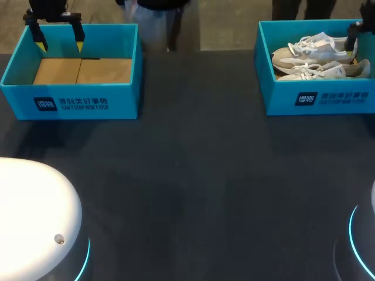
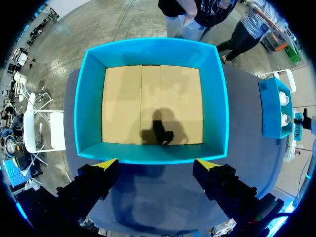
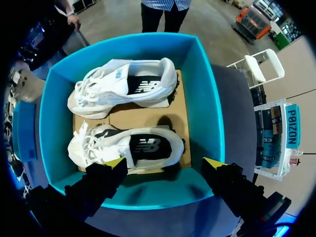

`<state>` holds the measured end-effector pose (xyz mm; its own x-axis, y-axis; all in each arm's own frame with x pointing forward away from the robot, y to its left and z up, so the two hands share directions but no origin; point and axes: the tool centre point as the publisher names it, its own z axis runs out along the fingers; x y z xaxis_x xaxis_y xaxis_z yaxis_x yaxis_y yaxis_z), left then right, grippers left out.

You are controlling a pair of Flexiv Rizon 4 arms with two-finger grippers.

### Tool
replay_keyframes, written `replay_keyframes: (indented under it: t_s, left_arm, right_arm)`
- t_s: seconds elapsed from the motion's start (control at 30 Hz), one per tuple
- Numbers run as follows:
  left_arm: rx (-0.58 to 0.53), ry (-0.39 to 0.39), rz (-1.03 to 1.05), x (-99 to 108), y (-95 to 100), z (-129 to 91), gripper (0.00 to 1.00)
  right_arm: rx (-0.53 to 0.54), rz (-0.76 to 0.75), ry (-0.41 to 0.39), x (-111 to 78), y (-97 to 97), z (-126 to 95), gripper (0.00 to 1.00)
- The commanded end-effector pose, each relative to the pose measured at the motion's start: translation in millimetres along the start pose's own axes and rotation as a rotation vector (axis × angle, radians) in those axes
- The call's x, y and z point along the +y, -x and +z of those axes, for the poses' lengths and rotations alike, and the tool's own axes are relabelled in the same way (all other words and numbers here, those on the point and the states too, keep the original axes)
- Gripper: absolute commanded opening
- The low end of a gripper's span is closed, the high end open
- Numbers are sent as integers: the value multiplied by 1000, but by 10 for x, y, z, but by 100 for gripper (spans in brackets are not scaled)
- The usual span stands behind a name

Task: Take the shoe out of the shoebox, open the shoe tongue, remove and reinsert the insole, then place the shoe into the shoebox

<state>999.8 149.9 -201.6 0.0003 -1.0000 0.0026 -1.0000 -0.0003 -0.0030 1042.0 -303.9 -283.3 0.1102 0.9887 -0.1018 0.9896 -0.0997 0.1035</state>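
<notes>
The near shoe (image 3: 126, 148) and the far shoe (image 3: 123, 89) lie side by side in the right shoebox (image 3: 207, 98), toes to the left and close together. My right tool (image 3: 164, 163) hangs above them, fingers spread wide and holding nothing. My left tool (image 2: 156, 163), equally open, hangs above the empty left box (image 2: 84, 98) across the desk (image 1: 193, 175). Coming down, I could snag laces, pinch both shoes, or clip a wall and drag the box.
</notes>
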Motion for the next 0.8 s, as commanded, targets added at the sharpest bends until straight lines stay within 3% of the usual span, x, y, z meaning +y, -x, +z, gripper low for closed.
replay_keyframes:
  t_s: [0.03,0.47,0.8]
  left_arm:
    - [-1,1,0,0,1,-7,100]
    - [-1,1,0,0,1,-7,100]
    - [-1,1,0,0,1,-7,100]
  right_arm:
    - [7,5,17,-33,54,81,100]
    - [-6,-5,3,40,154,548,100]
    - [-27,9,-5,119,250,772,100]
